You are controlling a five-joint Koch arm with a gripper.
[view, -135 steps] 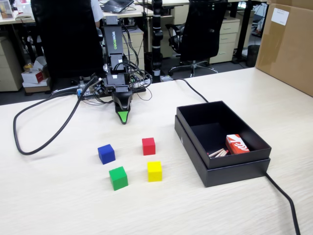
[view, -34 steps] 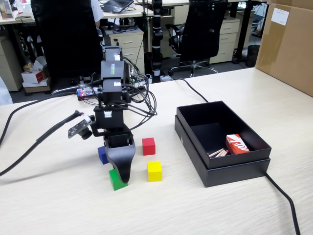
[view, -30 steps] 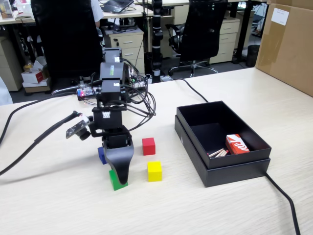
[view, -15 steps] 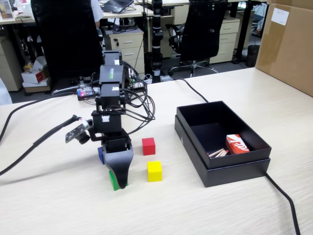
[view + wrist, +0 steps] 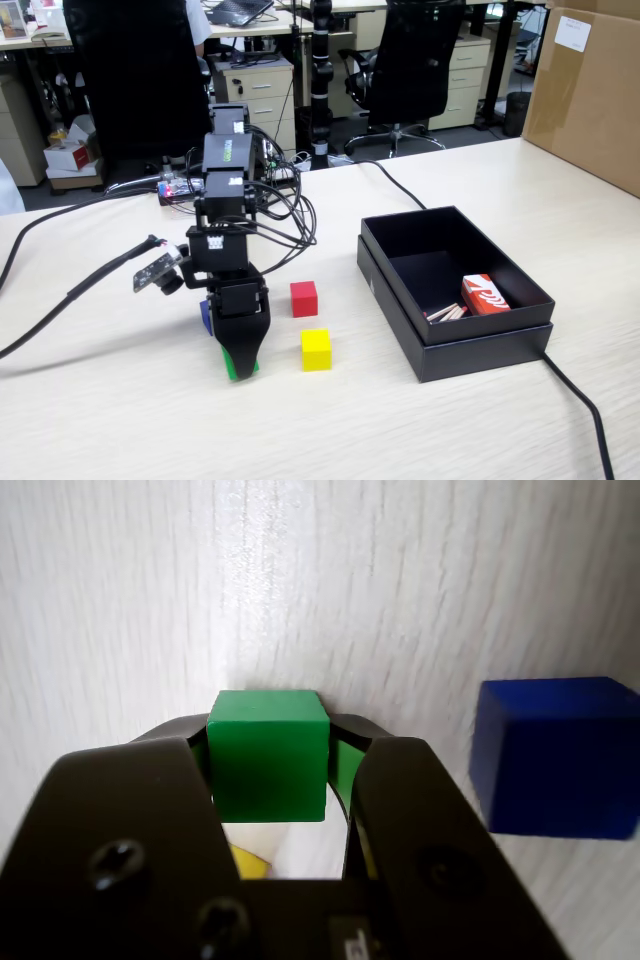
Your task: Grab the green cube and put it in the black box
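In the wrist view the green cube (image 5: 268, 755) was seen on the tabletop (image 5: 150, 420) w/ the end effector (image 5: 270, 770) closed around its sides, so a straight lift, clear of the blue cube (image 5: 555, 755) & yellow cube (image 5: 316, 349), was judged best before the black box (image 5: 455, 345).

Green cube (image 5: 231, 366) mostly behind claw (image 5: 240, 368)
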